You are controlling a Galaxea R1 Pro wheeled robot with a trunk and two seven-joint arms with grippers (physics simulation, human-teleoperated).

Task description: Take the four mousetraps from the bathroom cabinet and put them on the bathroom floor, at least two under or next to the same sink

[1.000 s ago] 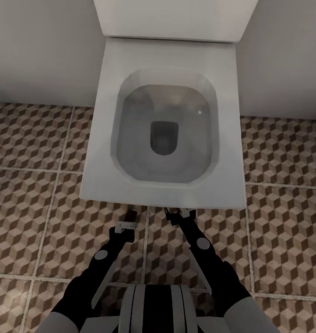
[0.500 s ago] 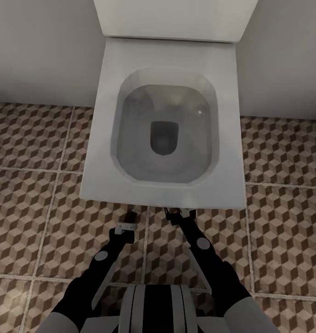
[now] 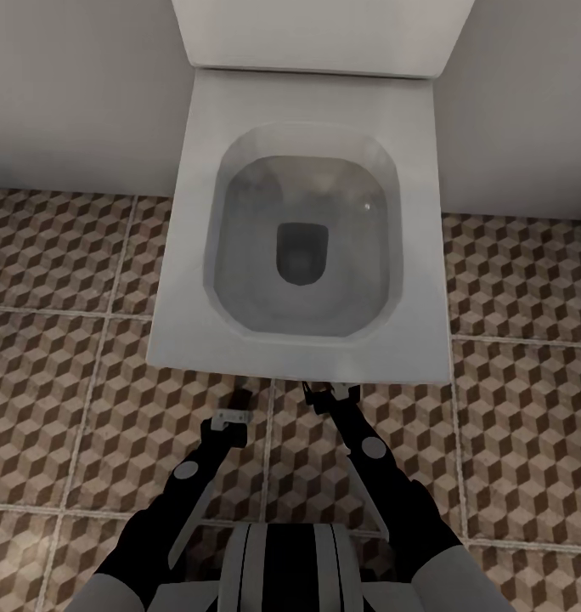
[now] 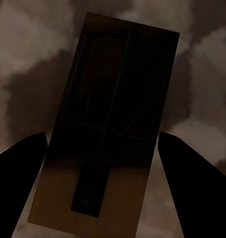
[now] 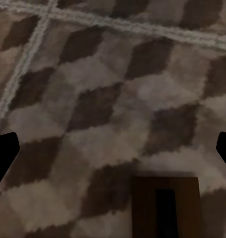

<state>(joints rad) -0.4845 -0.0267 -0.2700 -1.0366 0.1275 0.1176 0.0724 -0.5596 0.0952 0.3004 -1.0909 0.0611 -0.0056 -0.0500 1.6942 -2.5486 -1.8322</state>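
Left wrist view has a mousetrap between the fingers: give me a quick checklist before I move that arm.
1. Mousetrap sits between the left claw fingers: ok.
2. Fingers closed on it: cannot tell; a narrow gap shows on each side.
3. Trap resting on the bathroom floor: cannot tell; patterned tiles lie behind it.
4. Right claw open above the tiles: ok.
5. Second mousetrap lies on the floor beneath the right claw: ok.
6. Sink nearby: not ok; the toilet stands directly ahead.

Mousetrap [image 5: 165,207] cut off by the frame edge — perhaps flat.
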